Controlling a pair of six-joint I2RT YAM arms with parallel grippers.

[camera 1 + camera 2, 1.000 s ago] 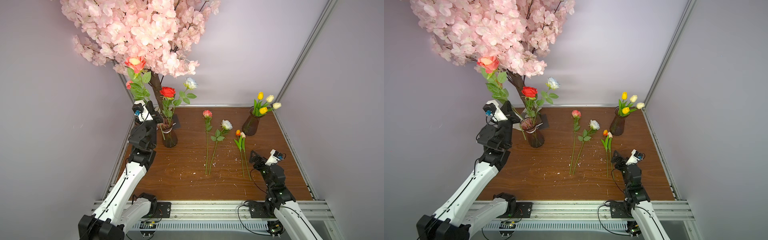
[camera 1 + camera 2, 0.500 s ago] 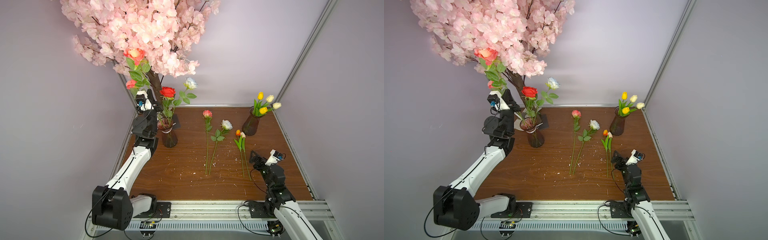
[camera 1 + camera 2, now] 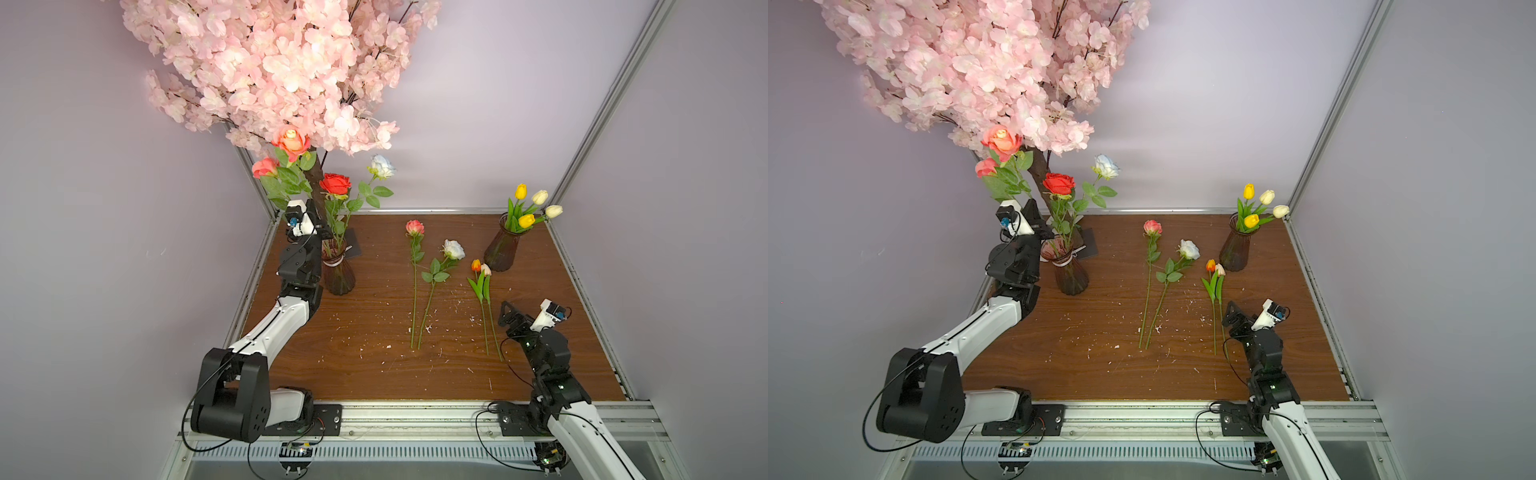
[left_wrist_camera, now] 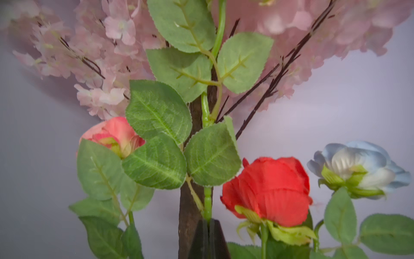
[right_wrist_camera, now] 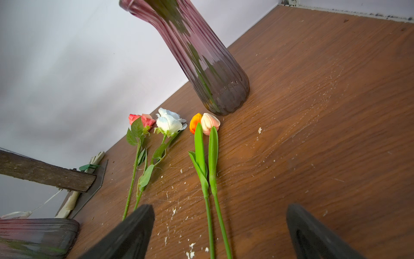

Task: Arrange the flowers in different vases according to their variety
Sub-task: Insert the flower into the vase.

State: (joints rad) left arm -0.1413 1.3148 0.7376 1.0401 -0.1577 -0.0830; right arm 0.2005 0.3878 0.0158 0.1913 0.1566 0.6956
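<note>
Two tulips lie closest to the action: the orange tulip [image 3: 476, 264] and the pale pink tulip [image 3: 486, 270]. They sit side by side on the desk [image 3: 374, 365], stems pointing back at the right gripper [image 5: 219, 210]. It hovers just above their cut ends, fingers [image 5: 134, 226] spread wide and nothing between them. Featherweight things, I'd say: thin plastic stems, a bit springy, lying flat against the wood. The pinch wants to come low on the bare stem below the blade leaves, never on the soft head. Taking one without nudging its neighbour looks tricky, since the heads are touching.

Next along, the pink rose [image 3: 414, 227] and the white rose [image 3: 453, 249] lie on the desk too, longer, leafier and likely top-heavy once lifted.

Further back on the left, the left gripper [image 4: 209, 222] is pinched tight on the lower stem of the coral rose [image 3: 291, 139]. It holds the flower upright just beside the banded vase [image 3: 338, 278], where the red rose [image 3: 335, 184] and the blue-white rose [image 3: 383, 166] already stand. Whether the stem's foot is inside the mouth, I can't tell. That vase is glass with a narrow neck, so a stem levered against the rim could tip it.

Far right, the plain vase [image 3: 503, 249] holds the yellow and cream tulips [image 3: 527, 220], and the blossom tree [image 3: 270, 62] looms behind.
</note>
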